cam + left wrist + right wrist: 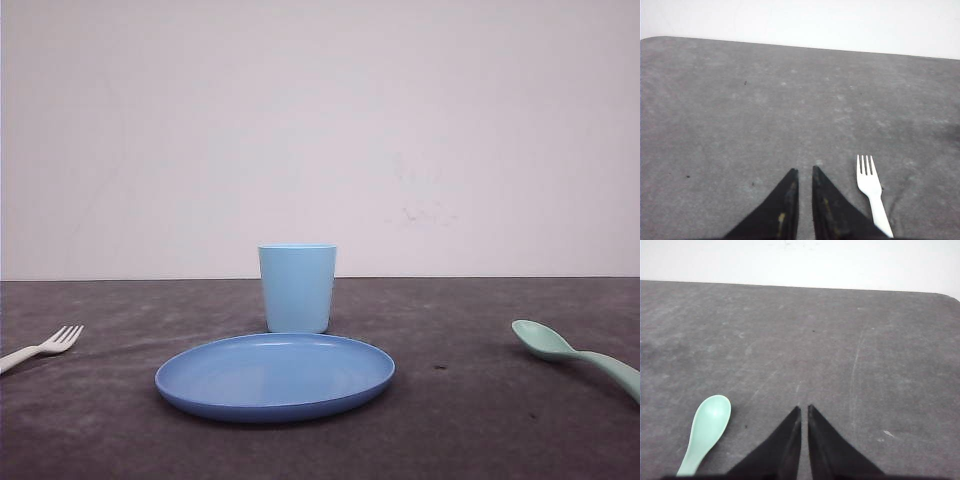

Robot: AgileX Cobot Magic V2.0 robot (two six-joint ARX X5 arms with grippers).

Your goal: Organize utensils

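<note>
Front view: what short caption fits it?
Light blue cup behind round blue plate, white fork left, mint-green spoon right.

Even, soft, diffuse light, faint shadow beneath the plate point(275, 378), mild grain, wrist views slightly soft.

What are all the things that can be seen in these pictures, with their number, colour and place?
fork: one, white, flat on the table at the far left, tines toward the plate.
spoon: one, pale mint green, flat on the table at the far right.
cup: one, light blue, upright in the middle, just behind the plate.
plate: one, blue, round, in the middle, nearest the camera.
table: one, dark grey.
left gripper: one, black, jaws nearly together, beside the fork.
right gripper: one, black, jaws nearly together, beside the spoon.
</note>
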